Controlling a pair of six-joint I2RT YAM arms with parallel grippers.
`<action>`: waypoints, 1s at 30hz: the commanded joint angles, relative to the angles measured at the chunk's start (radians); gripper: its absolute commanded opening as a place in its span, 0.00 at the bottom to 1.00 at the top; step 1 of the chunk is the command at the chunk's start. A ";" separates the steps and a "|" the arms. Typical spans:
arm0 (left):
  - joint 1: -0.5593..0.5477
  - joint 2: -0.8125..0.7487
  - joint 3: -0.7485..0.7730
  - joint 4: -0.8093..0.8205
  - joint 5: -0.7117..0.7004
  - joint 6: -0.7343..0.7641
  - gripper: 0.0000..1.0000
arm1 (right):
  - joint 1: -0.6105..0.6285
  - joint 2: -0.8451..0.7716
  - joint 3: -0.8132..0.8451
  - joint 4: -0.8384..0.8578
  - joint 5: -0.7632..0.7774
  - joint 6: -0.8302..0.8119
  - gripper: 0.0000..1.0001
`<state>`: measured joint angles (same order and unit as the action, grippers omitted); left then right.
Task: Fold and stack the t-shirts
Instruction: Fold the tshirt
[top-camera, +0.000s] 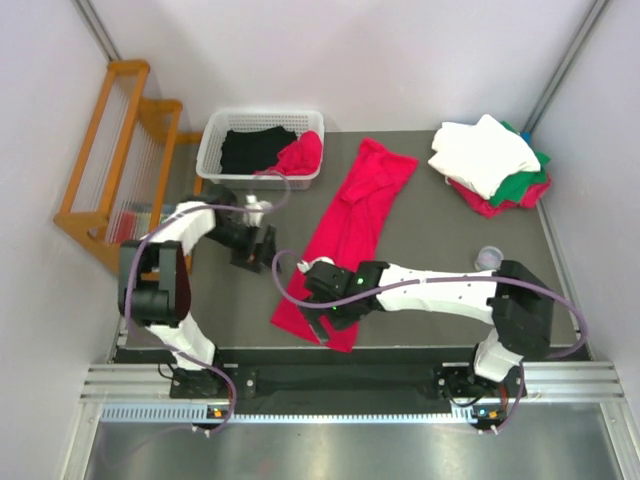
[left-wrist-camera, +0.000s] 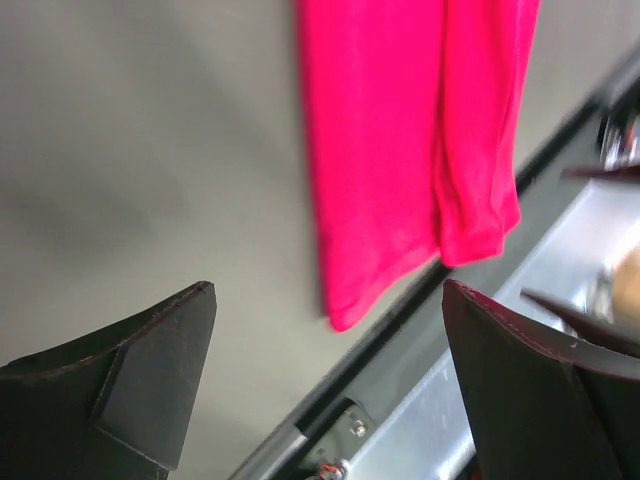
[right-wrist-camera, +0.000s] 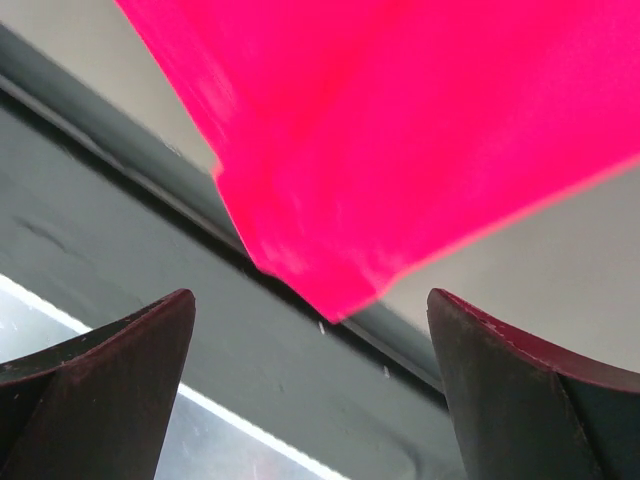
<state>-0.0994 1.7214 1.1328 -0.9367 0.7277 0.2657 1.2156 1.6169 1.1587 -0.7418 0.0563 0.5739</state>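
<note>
White walls close in a dark grey surface (top-camera: 440, 230), with an orange wooden rack (top-camera: 110, 160) standing off its left side. The landmark here is the crimson tee (top-camera: 350, 225), folded lengthwise into a long strip that runs diagonally across the middle of the surface, its near end reaching the front edge and its far end pointing toward the back wall.

Left of the tee's far end sits a white basket (top-camera: 215, 150), holding a black tee (top-camera: 255, 148) and a red tee (top-camera: 300, 155) that spills over its right rim. Well to the right of the crimson tee's far end, at the back right corner, lies a stack (top-camera: 488, 165) of folded shirts: white on top, green and red showing beneath. A small clear cup (top-camera: 489, 257) stands right of the tee's middle, near the right arm.

The left claw (top-camera: 256, 245) hangs just left of the crimson tee's near half, its jaws spread wide and holding nothing; its wrist view shows the tee's (left-wrist-camera: 400, 150) lower corner beyond the two dark fingers (left-wrist-camera: 150, 385). The right claw (top-camera: 322, 322) hovers over the tee's near end at the front edge, also spread wide and empty; in its wrist view the tee's (right-wrist-camera: 400, 130) corner lies over the surface edge, between and beyond the fingers (right-wrist-camera: 110, 380).
</note>
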 joint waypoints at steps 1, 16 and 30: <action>0.148 -0.178 0.035 -0.017 0.069 0.059 0.99 | 0.010 0.104 0.162 -0.005 0.050 -0.100 1.00; 0.302 -0.401 -0.011 -0.033 0.064 0.093 0.99 | 0.012 0.267 0.230 0.036 -0.009 -0.112 1.00; 0.305 -0.394 -0.051 -0.013 0.044 0.096 0.99 | 0.010 0.258 0.248 0.001 0.008 -0.117 0.26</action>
<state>0.2012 1.3403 1.0893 -0.9546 0.7612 0.3393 1.2152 1.8950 1.3567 -0.7300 0.0525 0.4618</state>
